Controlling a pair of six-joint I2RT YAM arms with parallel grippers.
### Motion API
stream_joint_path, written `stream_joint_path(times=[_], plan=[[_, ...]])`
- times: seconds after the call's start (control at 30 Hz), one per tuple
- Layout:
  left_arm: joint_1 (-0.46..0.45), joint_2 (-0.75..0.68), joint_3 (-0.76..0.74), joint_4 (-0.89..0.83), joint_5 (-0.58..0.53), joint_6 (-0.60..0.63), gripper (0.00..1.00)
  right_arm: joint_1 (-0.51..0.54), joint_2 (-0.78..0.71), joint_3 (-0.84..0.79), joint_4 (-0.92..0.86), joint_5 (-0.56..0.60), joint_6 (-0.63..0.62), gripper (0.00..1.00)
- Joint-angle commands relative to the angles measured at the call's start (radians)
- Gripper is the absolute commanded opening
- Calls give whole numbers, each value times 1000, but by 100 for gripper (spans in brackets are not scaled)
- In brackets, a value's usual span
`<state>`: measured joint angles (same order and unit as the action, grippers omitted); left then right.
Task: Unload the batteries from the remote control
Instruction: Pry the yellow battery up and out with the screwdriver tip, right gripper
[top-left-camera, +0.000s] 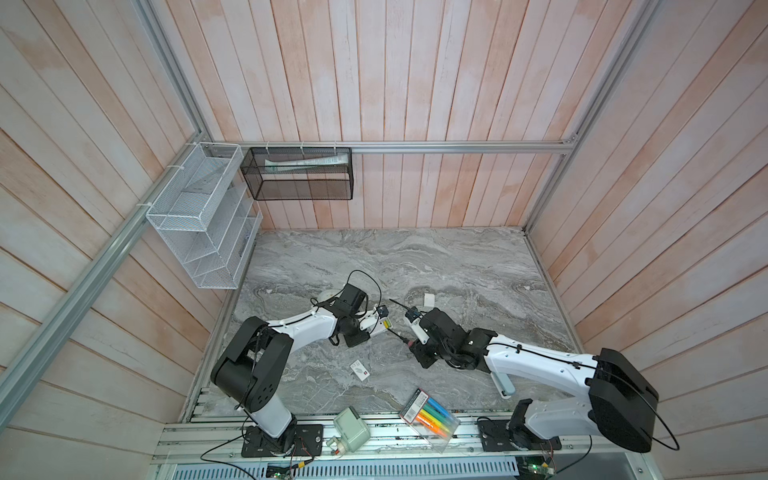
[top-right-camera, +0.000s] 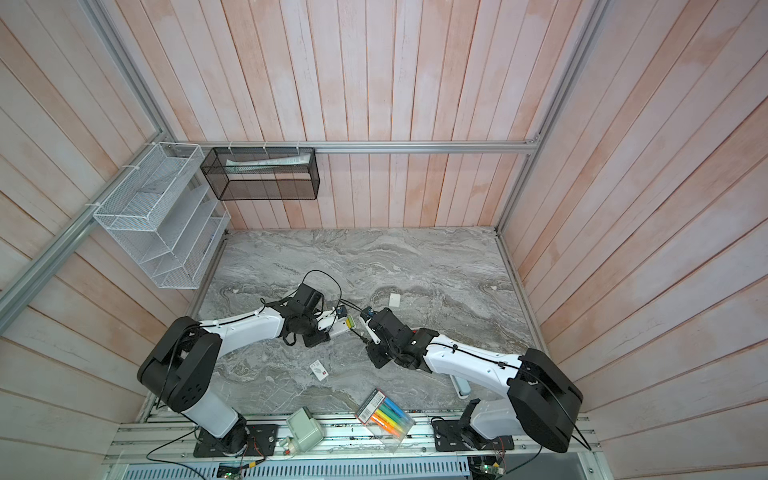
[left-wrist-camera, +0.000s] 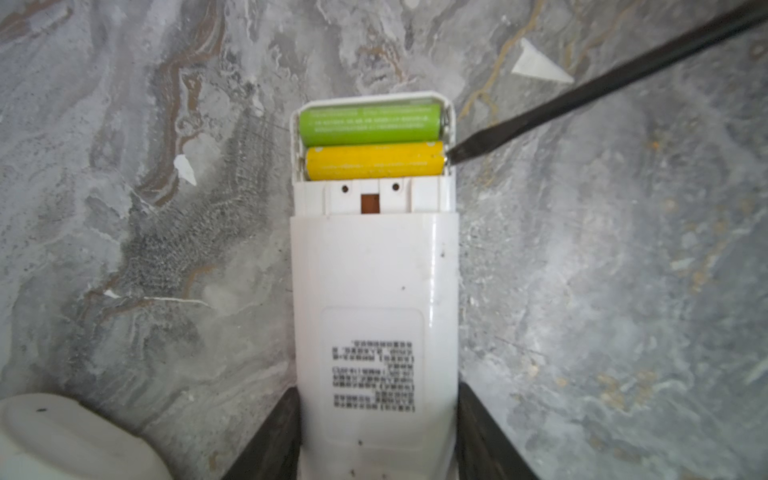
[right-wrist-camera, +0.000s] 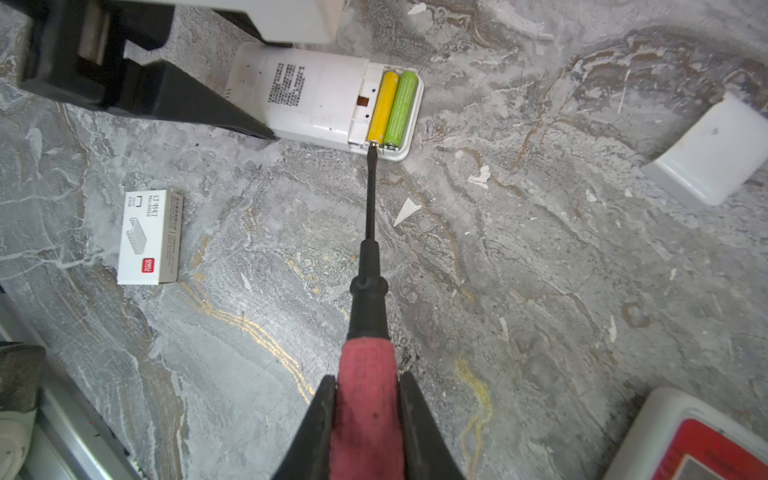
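The white remote control (left-wrist-camera: 374, 291) lies back-up on the marble table, and my left gripper (left-wrist-camera: 376, 399) is shut on its body, one black finger on each side. Its battery bay is uncovered and holds two batteries side by side, a green one (left-wrist-camera: 370, 124) at the end and a yellow one (left-wrist-camera: 374, 161) beside it. My right gripper (right-wrist-camera: 366, 378) is shut on the red handle of a screwdriver (right-wrist-camera: 369, 199). The black tip touches the end of the yellow battery (right-wrist-camera: 382, 106). In both top views the two grippers (top-left-camera: 370, 328) (top-left-camera: 415, 337) meet mid-table.
A loose white battery cover (right-wrist-camera: 706, 158) lies beyond the remote. A small staples box (right-wrist-camera: 147, 237) sits near the front. A pack of marker pens (top-left-camera: 430, 417) and a grey-green device (top-left-camera: 352, 428) rest at the front edge. Wire baskets (top-left-camera: 199, 216) hang on the left wall.
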<state>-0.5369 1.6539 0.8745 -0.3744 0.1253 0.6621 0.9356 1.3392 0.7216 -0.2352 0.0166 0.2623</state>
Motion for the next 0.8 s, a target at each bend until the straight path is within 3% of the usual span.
stream_joint_path(times=[0.0, 0.77], plan=[[2, 21, -22, -19, 15, 2, 51, 6, 15, -21, 52, 20, 27, 0], [-52, 56, -20, -40, 51, -12, 49, 41, 13, -313, 492, 122, 160, 0]])
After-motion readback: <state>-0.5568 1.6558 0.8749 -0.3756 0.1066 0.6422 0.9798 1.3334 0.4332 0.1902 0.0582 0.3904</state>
